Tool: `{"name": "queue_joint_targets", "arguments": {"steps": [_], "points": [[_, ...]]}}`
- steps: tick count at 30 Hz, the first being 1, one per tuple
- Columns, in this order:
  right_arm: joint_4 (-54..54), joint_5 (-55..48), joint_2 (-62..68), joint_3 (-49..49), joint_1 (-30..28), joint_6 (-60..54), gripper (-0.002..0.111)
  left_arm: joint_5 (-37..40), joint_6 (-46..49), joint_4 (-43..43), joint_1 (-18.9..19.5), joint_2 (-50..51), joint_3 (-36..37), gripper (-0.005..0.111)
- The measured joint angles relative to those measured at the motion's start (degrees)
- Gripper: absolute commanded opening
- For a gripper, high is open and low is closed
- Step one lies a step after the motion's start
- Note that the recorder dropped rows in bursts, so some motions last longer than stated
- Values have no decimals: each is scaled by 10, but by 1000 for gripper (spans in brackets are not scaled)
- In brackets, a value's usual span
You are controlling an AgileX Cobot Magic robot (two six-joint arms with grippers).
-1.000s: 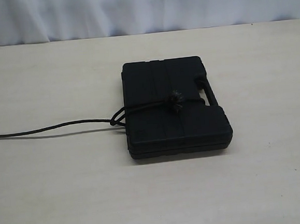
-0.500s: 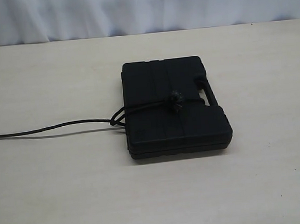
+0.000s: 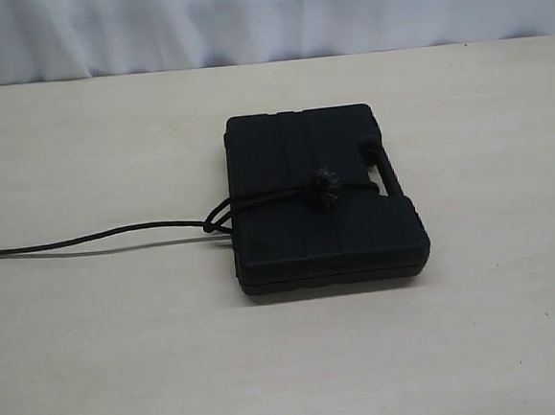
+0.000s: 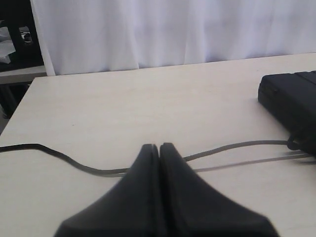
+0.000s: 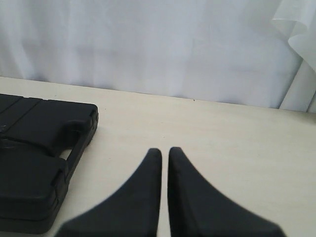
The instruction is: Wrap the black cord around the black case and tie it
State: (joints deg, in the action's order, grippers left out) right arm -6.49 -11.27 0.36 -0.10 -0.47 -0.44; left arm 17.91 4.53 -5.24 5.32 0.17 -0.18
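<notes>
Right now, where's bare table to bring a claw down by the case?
Bare table lies in front of the black case, right of its handle, and behind it up to the curtain. Left is crowded: the black cord trails there and loops at the case's edge.

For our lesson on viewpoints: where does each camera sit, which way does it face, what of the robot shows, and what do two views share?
Exterior view: off the arms, looking down across the table at the black case and black cord; no robot part shows.
Left wrist view: behind the shut left gripper, facing the cord and a case corner.
Right wrist view: behind the shut right gripper, facing the case's handle side.
Shared: exterior and left wrist both show the cord reaching the case.
</notes>
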Motion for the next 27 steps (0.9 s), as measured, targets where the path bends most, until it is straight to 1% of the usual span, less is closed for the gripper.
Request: {"name": "queue_joint_targets", "arguments": {"steps": [8, 27], "points": [[0, 0, 0, 0, 0, 0, 4, 0, 0, -26, 0, 0, 0, 0], [0, 0, 0, 0, 0, 0, 4, 0, 0, -28, 0, 0, 0, 0]]}}
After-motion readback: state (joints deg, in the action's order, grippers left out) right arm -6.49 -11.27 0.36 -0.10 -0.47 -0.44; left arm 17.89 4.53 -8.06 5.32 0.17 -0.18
